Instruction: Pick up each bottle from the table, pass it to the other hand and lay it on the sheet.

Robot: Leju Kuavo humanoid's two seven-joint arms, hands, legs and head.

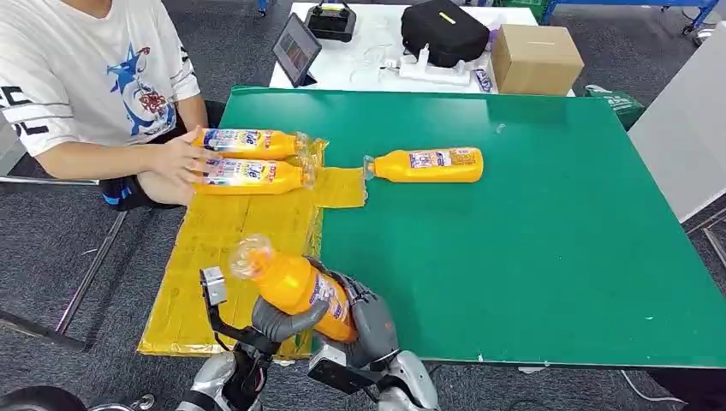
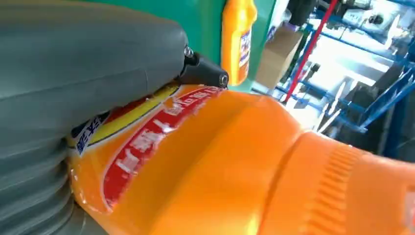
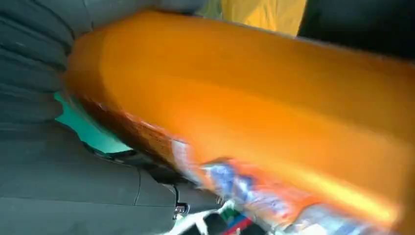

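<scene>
Transferring held bottle (image 1: 295, 285) between hands above tabletop (image 1: 531, 257) near edge, beside sheet (image 1: 231, 257). Left hand (image 1: 278, 324) and right hand (image 1: 368, 321) both grasping it. Next: releasing right hand, laying bottle on sheet near two placed bottles (image 1: 250, 158).

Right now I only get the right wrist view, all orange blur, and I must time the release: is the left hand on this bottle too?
Observer: Yes. In the head view the left hand wraps the held bottle at its label, beside the right hand.
Operator: Is there room on the sheet?
Observer: Two laid bottles lie at the far end of the yellow sheet, under a person's hand; its near part is bare.
Operator: Any left on the table?
Observer: One last bottle lies on the green table, its cap at the sheet's edge.
</scene>
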